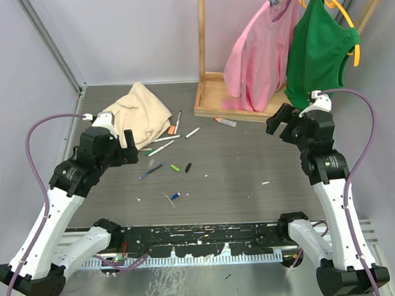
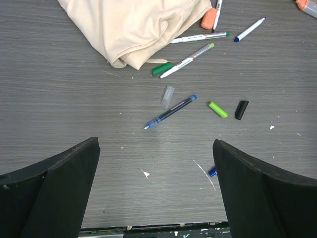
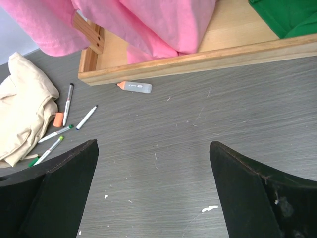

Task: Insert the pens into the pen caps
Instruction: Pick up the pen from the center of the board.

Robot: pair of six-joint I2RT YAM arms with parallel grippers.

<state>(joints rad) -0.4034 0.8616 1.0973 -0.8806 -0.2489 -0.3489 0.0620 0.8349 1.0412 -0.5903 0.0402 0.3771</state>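
The table (image 2: 74, 114) is a matt dark grey board with a fine wood-grain texture, scuffed and flecked with white. The beige cloth (image 2: 133, 29) is soft, matt and creased; the pink garment (image 3: 148, 25) and green garment (image 3: 292, 15) are likewise matt fabric. The rack base (image 3: 198, 58) is pale, smooth, bare-looking wood. The dark blue pen (image 2: 171, 111) has a translucent plastic barrel; the light green cap (image 2: 217, 109) and black cap (image 2: 241, 109) are smooth plastic, slightly glossy. The left gripper (image 2: 154, 143) has fingers (image 2: 59, 193) of matt black plastic.
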